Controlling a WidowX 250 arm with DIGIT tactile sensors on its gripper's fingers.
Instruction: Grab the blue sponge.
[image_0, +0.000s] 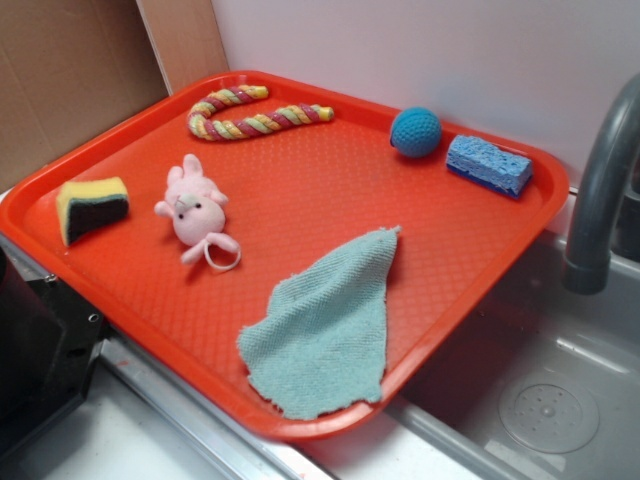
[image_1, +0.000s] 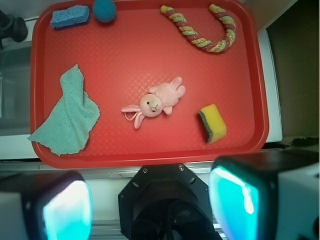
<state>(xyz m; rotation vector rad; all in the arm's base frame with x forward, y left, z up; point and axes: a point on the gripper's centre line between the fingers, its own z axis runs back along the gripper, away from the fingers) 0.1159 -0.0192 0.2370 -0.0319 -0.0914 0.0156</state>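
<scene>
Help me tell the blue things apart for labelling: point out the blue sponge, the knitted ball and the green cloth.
blue sponge (image_0: 489, 163), exterior view, middle of its light-blue top face.
knitted ball (image_0: 416, 131), exterior view, centre of the ball.
green cloth (image_1: 70, 114), wrist view, middle of the cloth.

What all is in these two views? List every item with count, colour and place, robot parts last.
blue sponge: 1, light blue, far right corner of tray, beside the ball
knitted ball: 1, teal-blue, far edge
rope toy: 1, pink-yellow, far left
plush bunny: 1, pink, centre-left
wedge sponge: 1, yellow-black, left edge
cloth: 1, pale green, near edge, overhanging
tray: 1, red
faucet: 1, grey, right, over the sink
fingers: 2, spread apart, holding nothing, near side of the tray
</scene>
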